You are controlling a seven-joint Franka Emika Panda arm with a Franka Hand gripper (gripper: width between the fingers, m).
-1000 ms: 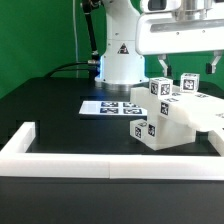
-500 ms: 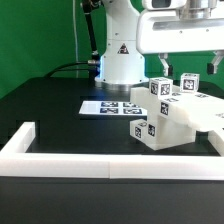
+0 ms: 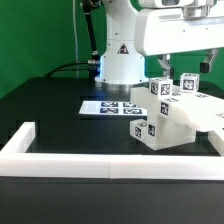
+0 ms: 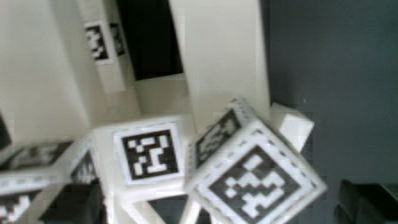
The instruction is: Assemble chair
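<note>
Black table with white chair; fingers above it, spread wide.

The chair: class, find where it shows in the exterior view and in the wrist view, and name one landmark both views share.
Exterior view: the chair sits at the exterior view's right, behind the white wall.
Wrist view: its tagged white blocks fill most of the picture.
Shared landmark: the black-and-white square tags on the blocks.
</note>
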